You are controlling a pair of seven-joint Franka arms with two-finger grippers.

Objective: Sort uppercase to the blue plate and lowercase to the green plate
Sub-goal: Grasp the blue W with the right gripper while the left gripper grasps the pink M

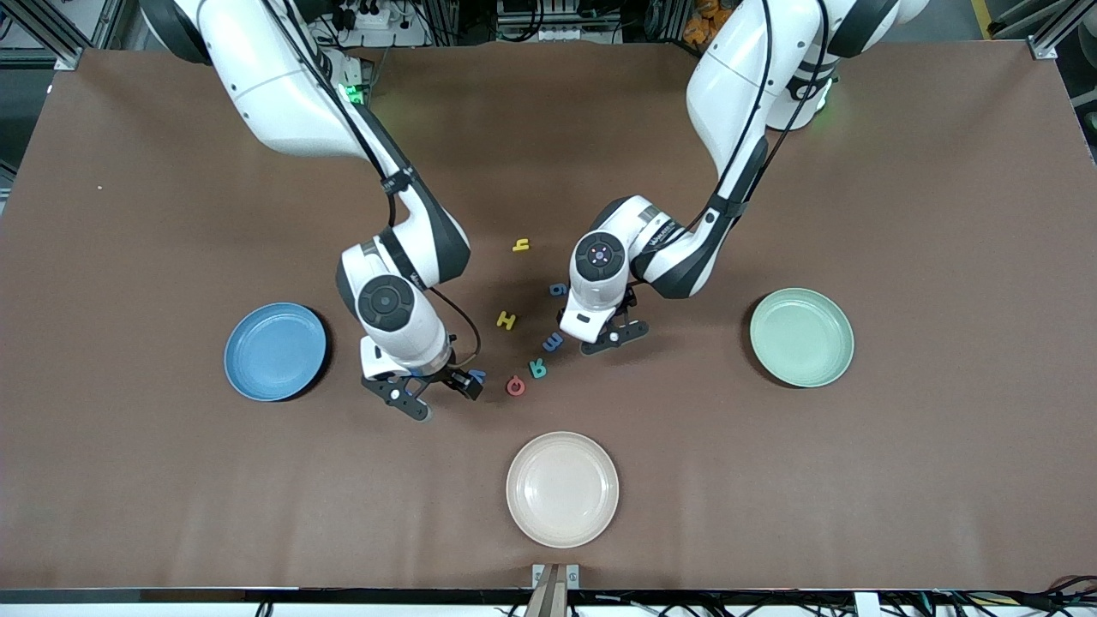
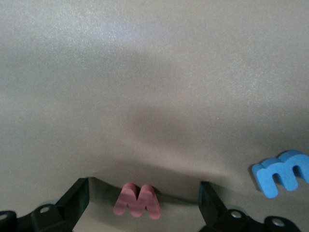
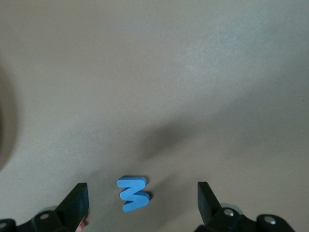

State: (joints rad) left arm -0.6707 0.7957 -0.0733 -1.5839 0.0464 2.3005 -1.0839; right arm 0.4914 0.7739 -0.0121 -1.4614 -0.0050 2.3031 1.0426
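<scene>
My left gripper (image 1: pixel 614 337) hangs low over the table with its jaws open. In the left wrist view a red w (image 2: pixel 136 200) lies between the open fingers of the left gripper (image 2: pixel 144 202), with a blue m (image 2: pixel 282 173) beside it. In the front view the w is hidden under the hand. My right gripper (image 1: pixel 437 391) is open too, over a blue M (image 1: pixel 477 375). The right wrist view shows the M (image 3: pixel 133 193) between the right gripper's (image 3: pixel 142 205) fingers. Both the blue plate (image 1: pixel 275 351) and the green plate (image 1: pixel 801 337) are empty.
Between the two hands lie a yellow h (image 1: pixel 521 245), blue g (image 1: pixel 558 290), yellow H (image 1: pixel 506 320), blue m (image 1: pixel 553 342), teal R (image 1: pixel 538 368) and red Q (image 1: pixel 515 386). An empty cream plate (image 1: pixel 562 488) sits nearer the front camera.
</scene>
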